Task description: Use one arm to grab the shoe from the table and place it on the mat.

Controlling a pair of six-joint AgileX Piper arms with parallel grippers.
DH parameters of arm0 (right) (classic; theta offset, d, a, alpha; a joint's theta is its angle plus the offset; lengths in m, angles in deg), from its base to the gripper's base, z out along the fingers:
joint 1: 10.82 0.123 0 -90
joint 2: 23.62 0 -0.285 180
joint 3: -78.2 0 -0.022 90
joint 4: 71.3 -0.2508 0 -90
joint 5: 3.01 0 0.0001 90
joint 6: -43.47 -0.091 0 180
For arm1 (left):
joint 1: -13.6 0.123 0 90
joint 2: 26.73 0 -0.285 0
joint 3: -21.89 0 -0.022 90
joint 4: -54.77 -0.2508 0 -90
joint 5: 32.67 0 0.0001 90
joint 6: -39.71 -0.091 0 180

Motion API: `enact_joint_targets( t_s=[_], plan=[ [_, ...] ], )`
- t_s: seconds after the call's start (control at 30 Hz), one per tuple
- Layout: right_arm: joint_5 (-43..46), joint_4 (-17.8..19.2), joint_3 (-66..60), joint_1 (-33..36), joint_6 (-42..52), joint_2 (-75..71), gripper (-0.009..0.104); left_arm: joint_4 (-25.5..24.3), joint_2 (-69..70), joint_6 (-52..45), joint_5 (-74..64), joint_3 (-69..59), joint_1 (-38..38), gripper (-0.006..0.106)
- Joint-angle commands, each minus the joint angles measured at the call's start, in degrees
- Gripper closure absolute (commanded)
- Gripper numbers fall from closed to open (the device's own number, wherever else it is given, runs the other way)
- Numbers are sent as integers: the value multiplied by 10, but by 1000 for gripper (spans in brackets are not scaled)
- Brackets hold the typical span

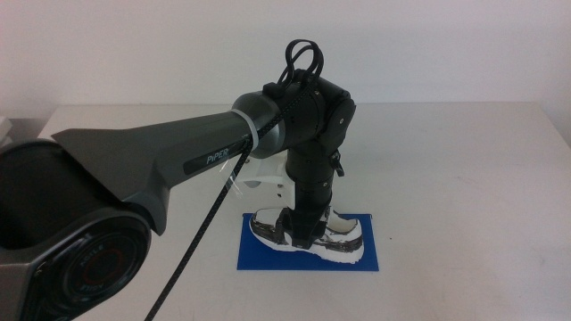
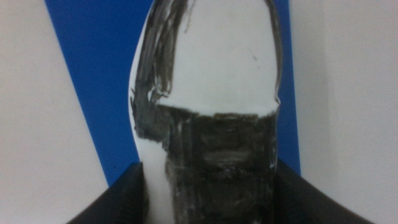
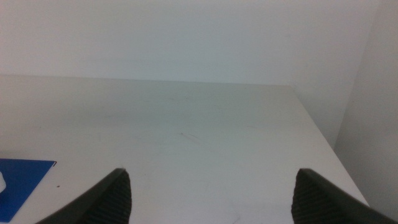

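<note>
The shoe [image 1: 339, 234], white with black marbled patches, lies on its sole on the blue mat [image 1: 259, 259] near the table's front middle. The left arm [image 1: 178, 160] reaches in from the left and points down. My left gripper [image 1: 303, 234] has its jaws around the shoe's middle. In the left wrist view the shoe [image 2: 211, 81] fills the gap between the two dark jaws, which touch its sides, with the mat [image 2: 93, 74] under it. My right gripper [image 3: 211, 193] is open and empty, out of the middle view, over bare table.
The white-grey table [image 1: 464, 178] stretches around the mat. The right wrist view shows a corner of the mat [image 3: 18, 180] and the table's far and right edges against a pale wall.
</note>
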Motion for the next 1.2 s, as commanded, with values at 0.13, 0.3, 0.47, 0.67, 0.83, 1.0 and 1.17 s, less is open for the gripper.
enact_joint_targets(
  t_s=[0.13, 0.3, 0.47, 0.67, 0.83, 1.0, 1.17],
  plan=[
    [46, 5, 5, 2, 7, -12, 29, 18, 35, 13, 0, 17, -1, 34],
    [46, 5, 5, 2, 7, -12, 29, 18, 35, 13, -1, 17, -1, 7],
    [46, 5, 5, 2, 7, -12, 29, 22, 42, 13, -12, 17, -1, 7],
    [46, 5, 5, 2, 7, -12, 29, 21, 74, 13, -26, 17, 0, 7],
    [46, 5, 5, 2, 7, -12, 29, 21, 110, 13, -40, 17, 0, 7],
    [46, 5, 5, 2, 7, -12, 29, 10, 162, 13, -65, 17, 0, 7],
    [46, 5, 5, 2, 7, -12, 29, 4, 231, -23, -76, 17, 0, 7]
  ],
)
